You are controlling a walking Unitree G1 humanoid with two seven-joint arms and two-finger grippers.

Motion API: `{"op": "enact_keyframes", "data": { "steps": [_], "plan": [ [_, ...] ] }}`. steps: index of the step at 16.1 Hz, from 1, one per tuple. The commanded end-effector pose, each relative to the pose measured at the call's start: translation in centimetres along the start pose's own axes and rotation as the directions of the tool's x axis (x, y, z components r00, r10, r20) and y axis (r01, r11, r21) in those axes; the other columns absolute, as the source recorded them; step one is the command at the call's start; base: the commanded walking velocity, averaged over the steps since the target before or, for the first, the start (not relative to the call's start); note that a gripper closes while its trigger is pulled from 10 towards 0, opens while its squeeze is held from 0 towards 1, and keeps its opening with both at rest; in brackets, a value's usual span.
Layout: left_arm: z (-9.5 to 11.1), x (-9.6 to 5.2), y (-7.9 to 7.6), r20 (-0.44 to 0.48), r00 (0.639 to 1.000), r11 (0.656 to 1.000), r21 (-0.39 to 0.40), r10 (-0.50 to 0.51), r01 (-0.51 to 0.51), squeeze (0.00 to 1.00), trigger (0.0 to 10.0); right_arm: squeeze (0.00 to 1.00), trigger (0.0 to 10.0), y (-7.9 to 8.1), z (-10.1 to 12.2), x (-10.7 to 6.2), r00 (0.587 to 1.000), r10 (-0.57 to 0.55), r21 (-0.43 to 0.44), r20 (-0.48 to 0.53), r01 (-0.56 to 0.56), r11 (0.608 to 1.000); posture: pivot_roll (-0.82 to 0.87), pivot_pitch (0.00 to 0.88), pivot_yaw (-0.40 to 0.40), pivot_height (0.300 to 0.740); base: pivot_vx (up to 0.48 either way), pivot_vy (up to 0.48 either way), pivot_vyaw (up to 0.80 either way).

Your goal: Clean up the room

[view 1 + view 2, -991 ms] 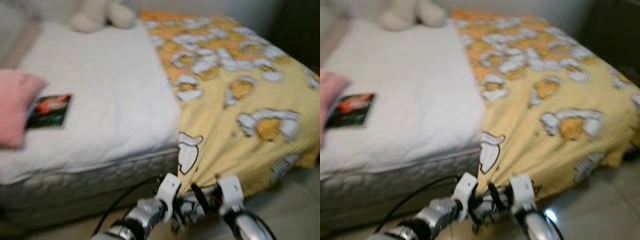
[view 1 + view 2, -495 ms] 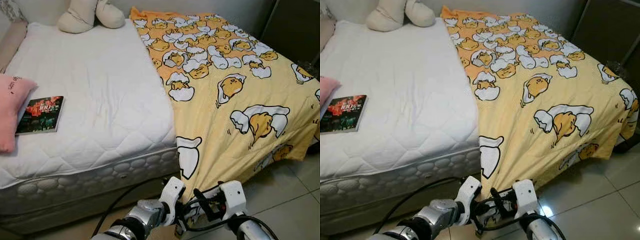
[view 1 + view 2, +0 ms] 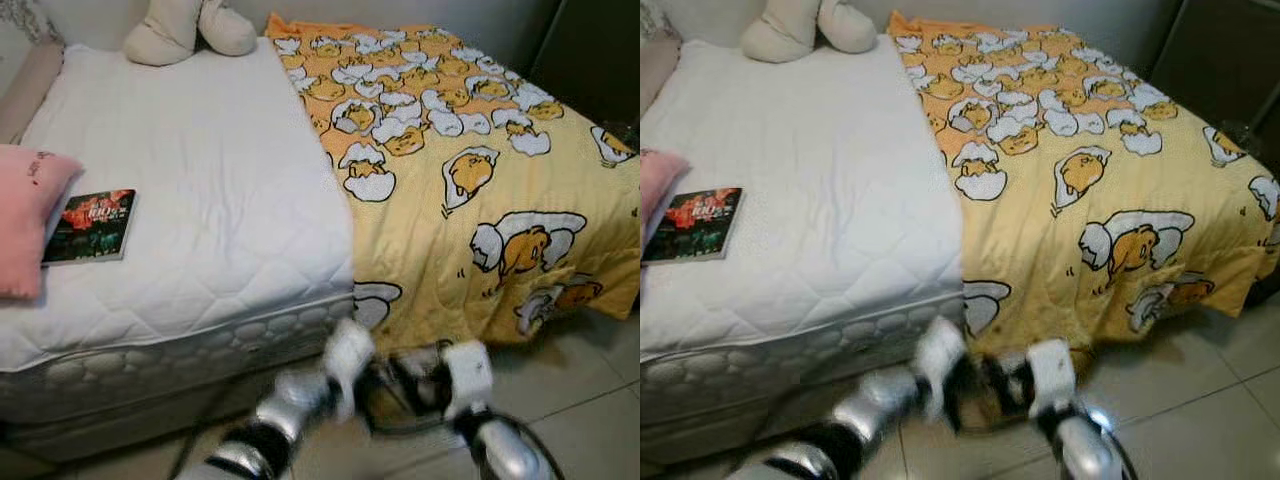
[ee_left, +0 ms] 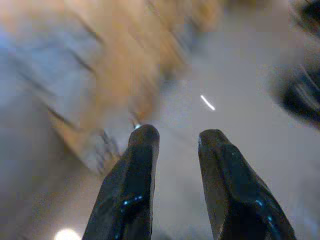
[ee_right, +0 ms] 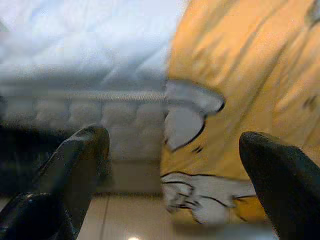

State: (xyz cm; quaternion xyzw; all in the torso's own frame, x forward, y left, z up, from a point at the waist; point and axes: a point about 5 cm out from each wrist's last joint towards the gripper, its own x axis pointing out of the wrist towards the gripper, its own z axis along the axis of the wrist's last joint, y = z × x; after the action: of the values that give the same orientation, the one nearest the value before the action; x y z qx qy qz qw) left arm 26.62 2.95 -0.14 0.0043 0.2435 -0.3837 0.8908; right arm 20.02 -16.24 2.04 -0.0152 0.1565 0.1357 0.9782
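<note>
A yellow blanket [image 3: 470, 200] printed with egg cartoons covers the right half of the bed and hangs over its near edge. The left half is bare white quilted mattress [image 3: 200, 190]. Both silver arms meet low in front of the blanket's hem, blurred by motion. My left gripper [image 4: 177, 137] has a narrow gap between its black fingers and holds nothing, with blurred yellow cloth beyond it. My right gripper [image 5: 175, 145] is wide open, facing the hem [image 5: 200, 150] and the mattress side, apart from the cloth.
A book [image 3: 90, 226] lies on the mattress beside a pink pillow [image 3: 25, 215] at the left edge. A cream plush toy [image 3: 185, 25] sits at the head. Tiled floor [image 3: 590, 400] runs right of the arms, and dark furniture [image 3: 600, 50] stands at the far right.
Both arms have moved and are now motion-blurred. The blanket's hanging hem sits higher and less bunched than half a second ago. The view has shifted slightly.
</note>
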Motion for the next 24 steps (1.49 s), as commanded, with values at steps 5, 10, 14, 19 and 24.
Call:
{"op": "enact_keyframes", "data": {
  "steps": [5, 10, 14, 19, 24],
  "plan": [
    [6.3, -6.5, 9.4, 0.393, 0.8, 0.884, -0.083, 0.453, -0.459, 1.0, 10.0, 0.0, 10.0, -2.6, 3.2, 1.7, 0.959, -0.242, 0.076, 0.148, 0.233, 0.97, -0.03, 0.0, 0.043, 0.74, 0.0, -0.096, 0.0],
    [7.2, -11.0, 11.8, 0.428, 0.612, 0.722, -0.157, 0.665, -0.674, 1.0, 10.0, 0.0, 10.0, -2.0, 4.4, 3.0, 0.953, -0.224, 0.074, 0.206, 0.213, 0.974, -0.01, 0.0, 0.048, 0.74, 0.0, -0.183, 0.61],
    [7.2, -8.7, 9.8, 0.399, 0.703, 0.768, -0.004, 0.589, -0.641, 0.0, 10.0, 0.0, 10.0, -2.0, 4.3, 3.2, 0.958, -0.205, 0.075, 0.202, 0.194, 0.978, -0.01, 0.0, 0.034, 0.74, 0.0, -0.342, 0.55],
    [4.0, -9.1, 10.7, 0.25, 0.733, 0.77, -0.106, 0.633, -0.629, 0.0, 10.0, 0.0, 10.0, -1.9, 4.3, 2.9, 0.939, -0.256, 0.116, 0.23, 0.235, 0.965, -0.03, 0.0, 0.065, 0.74, 0.0, 0.0, 0.51],
    [3.5, -9.2, 9.9, 0.264, 0.735, 0.779, -0.138, 0.625, -0.612, 0.0, 10.0, 0.0, 10.0, -2.3, 3.0, 2.3, 0.951, -0.244, 0.099, 0.189, 0.229, 0.968, -0.01, 0.0, 0.049, 0.74, 0.0, 0.0, 0.51]
  ]
}}
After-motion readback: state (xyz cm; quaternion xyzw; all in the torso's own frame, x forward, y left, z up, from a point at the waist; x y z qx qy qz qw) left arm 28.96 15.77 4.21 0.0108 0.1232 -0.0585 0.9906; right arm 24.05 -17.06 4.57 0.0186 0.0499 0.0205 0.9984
